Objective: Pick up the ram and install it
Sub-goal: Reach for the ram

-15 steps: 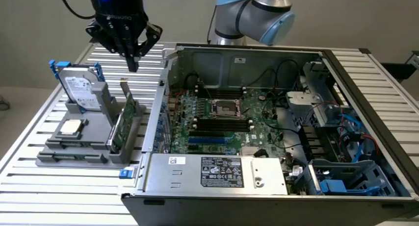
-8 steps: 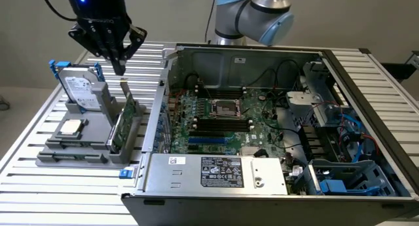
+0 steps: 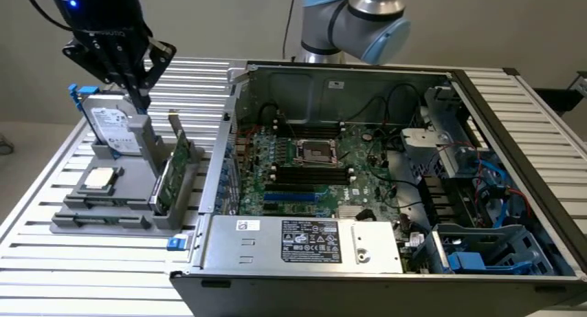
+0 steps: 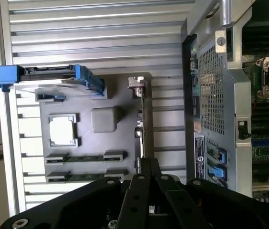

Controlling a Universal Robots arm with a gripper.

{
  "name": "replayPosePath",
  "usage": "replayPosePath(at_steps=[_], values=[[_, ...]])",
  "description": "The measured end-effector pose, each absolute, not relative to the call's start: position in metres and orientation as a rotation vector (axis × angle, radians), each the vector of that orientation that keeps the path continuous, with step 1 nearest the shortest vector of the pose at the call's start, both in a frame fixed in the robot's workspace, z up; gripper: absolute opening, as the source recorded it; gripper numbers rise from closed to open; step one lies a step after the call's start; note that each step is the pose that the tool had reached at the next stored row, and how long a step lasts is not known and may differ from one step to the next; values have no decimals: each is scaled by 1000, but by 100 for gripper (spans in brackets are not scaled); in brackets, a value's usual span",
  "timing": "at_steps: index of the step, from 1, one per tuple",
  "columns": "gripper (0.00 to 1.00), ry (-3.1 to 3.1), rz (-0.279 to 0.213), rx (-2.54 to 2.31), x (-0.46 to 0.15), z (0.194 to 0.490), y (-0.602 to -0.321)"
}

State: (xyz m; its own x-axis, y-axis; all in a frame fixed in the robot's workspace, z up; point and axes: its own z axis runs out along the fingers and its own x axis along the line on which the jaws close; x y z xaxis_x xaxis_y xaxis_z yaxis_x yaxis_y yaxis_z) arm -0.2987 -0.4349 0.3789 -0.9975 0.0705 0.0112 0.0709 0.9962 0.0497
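Shut pincer hanging over the parts holder, holding nothing.

The pincer [image 3: 140, 105] [image 4: 144, 164] has its fingers pressed together and empty, poised above the grey holder [image 3: 137, 224] [image 4: 120, 143]. An expansion card [image 3: 172, 172] [image 4: 142, 124] stands on its long edge in that holder, apart from the fingertips, on the side nearest the open computer case [image 3: 367, 166] [image 4: 213, 95]. A hard drive [image 3: 115, 128] [image 4: 48, 74] with a blue bracket stands upright nearby, and a square processor chip [image 3: 99, 181] [image 4: 62, 130] lies flat. All rest on the slatted metal tabletop [image 3: 55, 262].
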Motion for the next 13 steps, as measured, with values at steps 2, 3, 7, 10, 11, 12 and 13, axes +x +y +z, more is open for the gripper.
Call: replayPosePath(at_steps=[2, 3, 7, 10, 11, 12, 13], values=[[11, -3130, -78, -111, -308, 379, -438], [11, -3130, -79, -111, -312, 379, -439], [11, -3131, -79, -111, -330, 378, -446], [11, -3132, -78, -111, -344, 377, -450], [11, -3132, -78, -111, -349, 377, -452], [11, -3132, -79, -111, -353, 376, -453], [11, -3132, -79, -111, -357, 374, -455]])
